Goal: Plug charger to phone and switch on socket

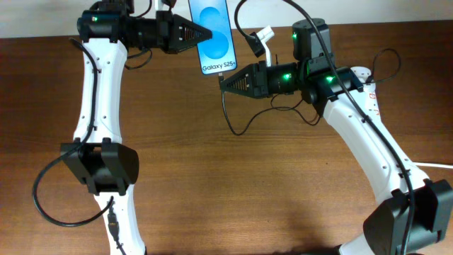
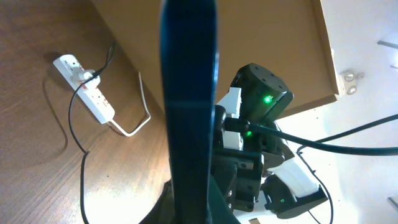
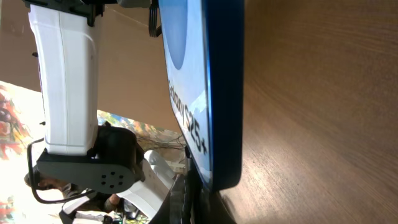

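Surface (image 1: 212,184) is carrying only the arm bases and cabling up front; all the action is sitting at the far edge.

Left arm (image 1: 95,85) is reaching up the left side, right arm (image 1: 368,134) is coming in from the right, and the two are meeting at the top centre.

Phone (image 1: 214,32) is being held at its left edge by the left hand (image 1: 205,33), which is clamping it. Overhead is showing the blue screen facing up with the "Galaxy S25+" text at the near end. Left wrist is only getting it edge-on as a dark vertical bar. Right wrist is seeing the screen at a glancing angle, with the phone held high over the wood.

Socket (image 2: 84,87) is showing whole only in left wrist: it is lying flat, well apart from the phone, with a white adapter plugged in and a thick white cord trailing off. Overhead is mostly hiding it under the right arm.

Charger (image 1: 225,117) is looping across the wood below the phone.

Right hand (image 1: 224,79) is closed on the plug end, which is sitting right at the phone's bottom edge. Cannot tell from any view whether it is seated.
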